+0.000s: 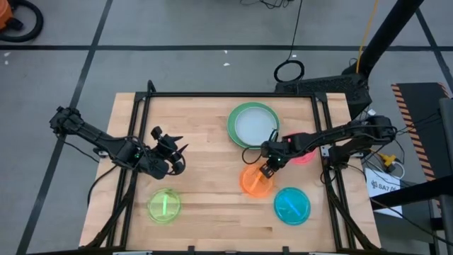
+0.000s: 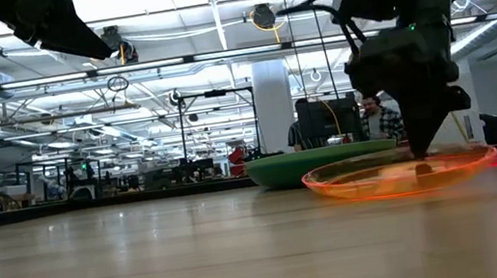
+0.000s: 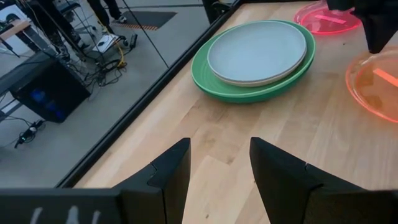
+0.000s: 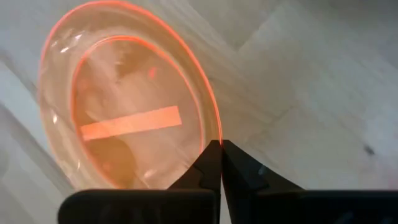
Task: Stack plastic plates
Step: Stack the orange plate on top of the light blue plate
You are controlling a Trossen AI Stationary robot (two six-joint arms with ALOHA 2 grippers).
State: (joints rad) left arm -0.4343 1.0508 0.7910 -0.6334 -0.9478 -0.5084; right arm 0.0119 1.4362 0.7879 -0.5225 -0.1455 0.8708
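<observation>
My right gripper [image 1: 267,170] is shut on the translucent orange plate [image 1: 255,182], right of the table's middle. In the low view the gripper [image 2: 420,162] comes down onto this plate [image 2: 371,180]. Behind it toward the far edge, a pale plate [image 1: 253,126] lies nested in a larger green plate [image 1: 236,115]. A hot pink plate [image 1: 304,157] shows partly under the right arm. The cyan plate [image 1: 291,205] and the lime plate [image 1: 164,206] lie flat near the near edge. My left gripper [image 1: 173,152] is open above bare wood on the left side. My right gripper pinches the orange plate's rim [image 4: 214,127] between its two shut fingers, one finger inside the rim and one outside. The fingers come from above, pointing down, at the plate's far edge [image 1: 263,172]. Whether the plate is lifted off the table I cannot tell.
A black frame [image 1: 212,95] runs along the table's far edge and down both sides. The wood between the lime plate and the orange plate is bare. In the left wrist view the green stack [image 3: 255,56], the pink plate [image 3: 326,18] and the orange plate [image 3: 379,84] lie ahead.
</observation>
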